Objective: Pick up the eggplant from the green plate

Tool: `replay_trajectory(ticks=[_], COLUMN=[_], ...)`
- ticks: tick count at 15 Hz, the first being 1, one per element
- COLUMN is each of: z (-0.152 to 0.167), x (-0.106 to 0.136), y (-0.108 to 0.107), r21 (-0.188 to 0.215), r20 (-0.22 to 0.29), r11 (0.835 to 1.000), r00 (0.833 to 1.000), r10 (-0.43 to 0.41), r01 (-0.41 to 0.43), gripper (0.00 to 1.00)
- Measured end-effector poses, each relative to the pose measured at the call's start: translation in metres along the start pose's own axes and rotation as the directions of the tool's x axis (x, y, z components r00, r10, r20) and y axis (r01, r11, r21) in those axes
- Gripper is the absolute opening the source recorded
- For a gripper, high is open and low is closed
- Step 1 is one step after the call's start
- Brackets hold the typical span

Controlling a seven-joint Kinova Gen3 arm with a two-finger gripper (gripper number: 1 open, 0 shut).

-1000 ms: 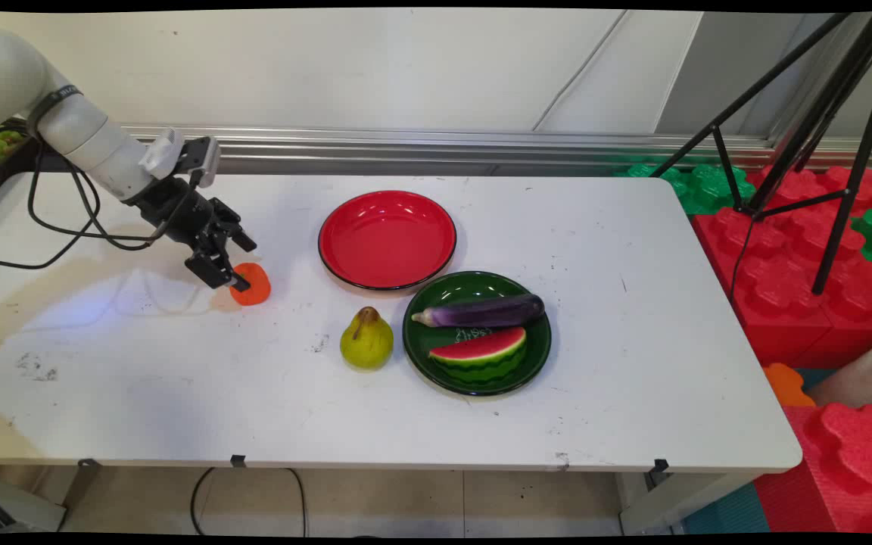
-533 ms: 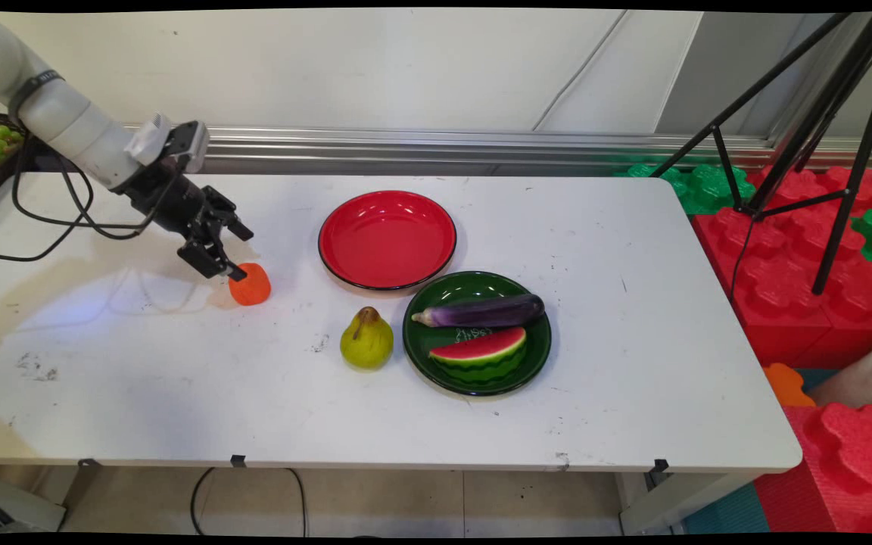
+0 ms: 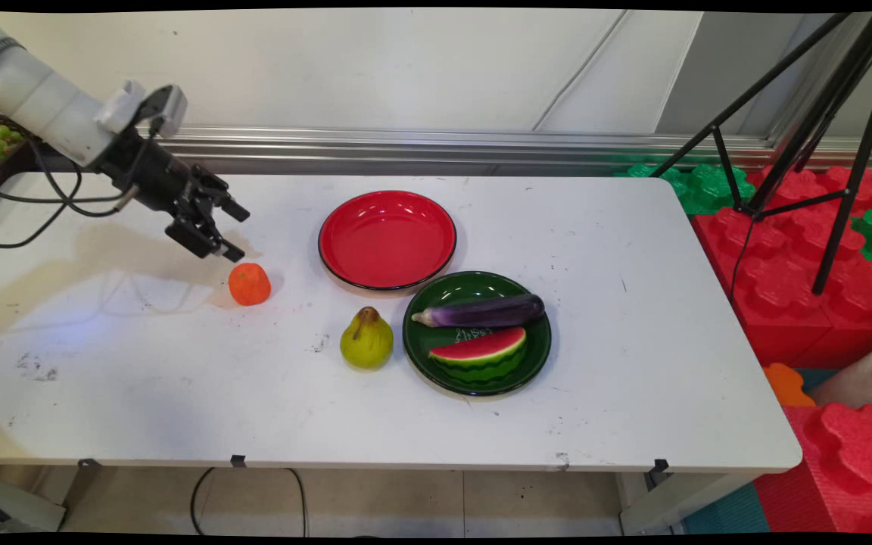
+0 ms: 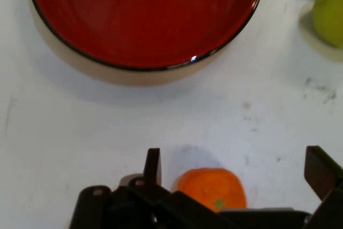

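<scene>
White desk [image 3: 179, 393] carried an orange [image 3: 249, 284] left of the red plate [image 3: 387, 238]. Gripper [image 3: 228, 230] hovered above it, fingers [image 4: 153, 165] apart — hand view alone showed the orange [image 4: 213, 187] between them, untouched.

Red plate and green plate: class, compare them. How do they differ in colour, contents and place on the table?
The red plate is red inside and holds nothing; the green plate is dark green and holds an eggplant and a watermelon slice. The red plate lies nearer the wall, the green plate nearer the table's front edge. Both are round and dark-rimmed.
</scene>
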Motion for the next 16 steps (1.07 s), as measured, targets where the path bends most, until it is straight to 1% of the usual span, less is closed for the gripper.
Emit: replay_trajectory(ticks=[6,12,16], z=[-0.042,-0.070,-0.082], x=[0.007,0.008,0.014], y=[0.017,0.031,0.039], r21=[-0.005,-0.001,0.005], r20=[-0.086,-0.132,-0.158], r11=[1.000,1.000,0.997], r00=[0.996,0.991,0.985], r10=[-0.010,0.030,0.072], r01=[0.010,-0.030,-0.072], gripper=[1.00,1.00,1.00])
